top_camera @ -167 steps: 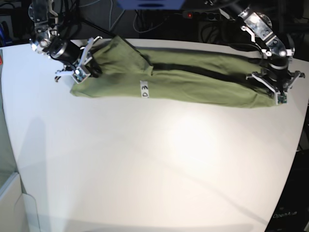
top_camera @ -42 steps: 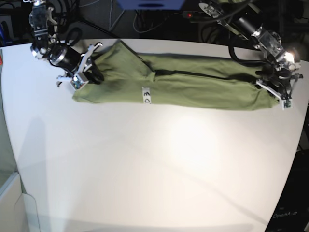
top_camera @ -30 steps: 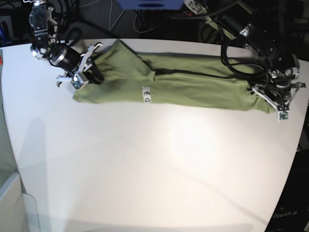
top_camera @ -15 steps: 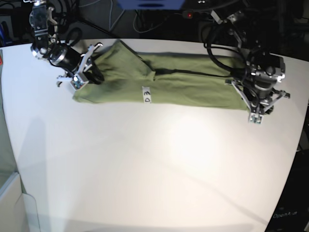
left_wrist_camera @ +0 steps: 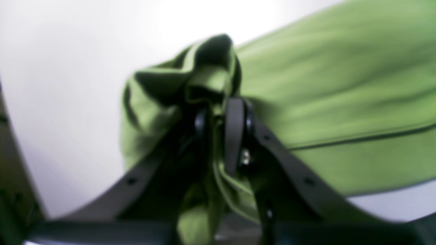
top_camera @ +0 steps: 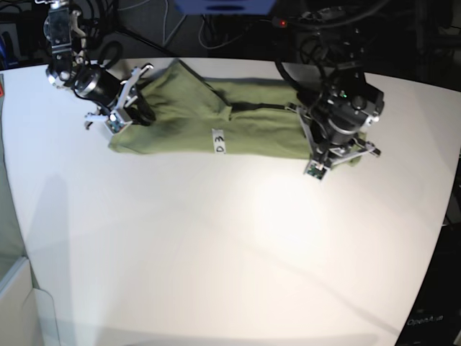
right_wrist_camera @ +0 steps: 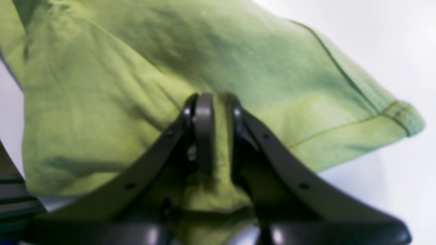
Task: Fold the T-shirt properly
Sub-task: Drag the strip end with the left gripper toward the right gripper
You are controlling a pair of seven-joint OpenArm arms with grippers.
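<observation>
The olive T-shirt (top_camera: 252, 130) lies as a long folded band along the back of the white table (top_camera: 216, 252), with a small white label (top_camera: 218, 140) near its middle. At the band's left end my right gripper (top_camera: 133, 108) is shut on the cloth; in the right wrist view its fingers (right_wrist_camera: 204, 129) pinch a fold of T-shirt (right_wrist_camera: 136, 68). My left gripper (top_camera: 333, 153) is shut on the shirt's other end, held over the band right of the middle. The left wrist view shows bunched T-shirt (left_wrist_camera: 340, 85) fabric clamped between that gripper's (left_wrist_camera: 218, 115) fingers.
Dark cables and equipment (top_camera: 216, 29) crowd the space behind the table's far edge. A pale bin (top_camera: 18, 303) stands beside the table at the lower left. The table's curved right edge (top_camera: 443, 216) borders a black surface.
My left gripper has carried the shirt's right end leftward, from the table's right side to right of the middle, shortening the band. The right gripper has stayed put.
</observation>
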